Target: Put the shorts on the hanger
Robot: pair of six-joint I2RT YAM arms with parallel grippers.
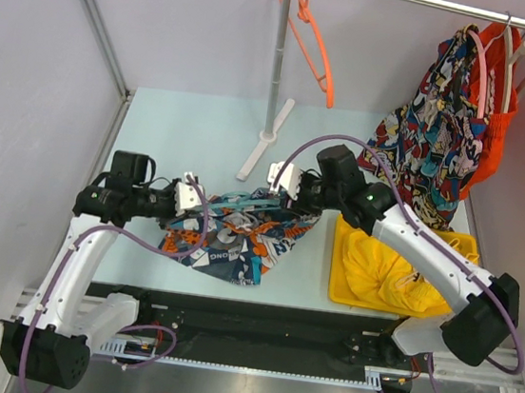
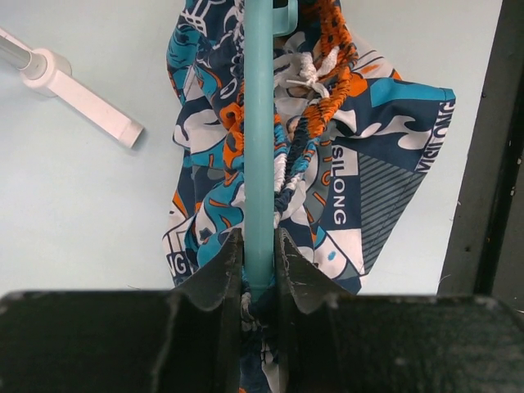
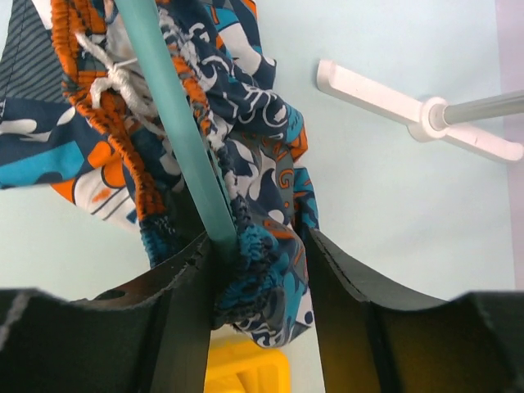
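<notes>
At the left of the top view, the left gripper (image 1: 188,196) has its fingers (image 2: 214,277) pressed together on one end of the hanger (image 2: 259,123), a thin teal bar that runs straight up the middle of the left wrist view. The bar looks stiff but slim and smooth, so it could probably twist or slide in a light pinch. A firm hold near the end, as here, seems sensible. The shorts (image 1: 243,237) hang bunched on the hanger above the table (image 1: 155,135) at the centre of the top view, between the two grippers. The gathered waistband and white drawstring bunch along the bar. They look light, soft and floppy, likely to sag and slip off a smooth bar unless the elastic waist is spread along it. The thick waistband hem is the best place to take hold, since loose cloth would just stretch and fold. Right of centre, the right gripper (image 3: 260,239) has its fingers (image 3: 352,303) spread, with the bar's other end and a wad of waistband lying between them against the left-hand finger. Whether the other finger touches the cloth is unclear. A yellow garment (image 1: 388,269) lies apart at the lower right.
</notes>
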